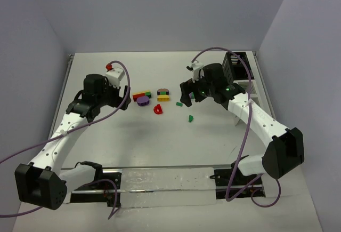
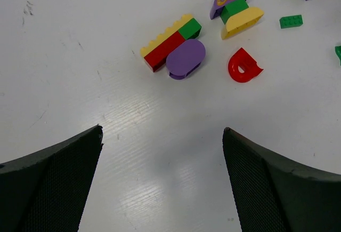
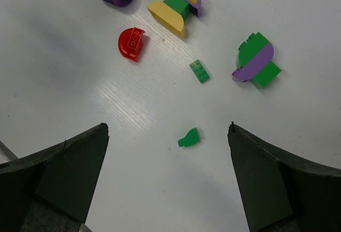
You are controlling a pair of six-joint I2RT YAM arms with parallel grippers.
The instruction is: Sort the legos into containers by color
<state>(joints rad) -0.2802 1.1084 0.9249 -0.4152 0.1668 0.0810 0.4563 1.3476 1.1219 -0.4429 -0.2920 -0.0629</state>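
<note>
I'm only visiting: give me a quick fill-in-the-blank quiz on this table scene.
1. The left gripper and right gripper both have their jaws ____.
2. The half-round piece lying alone is coloured ____.
3. The oval piece touching the long brick is ____.
Missing words: open; red; purple.
</note>
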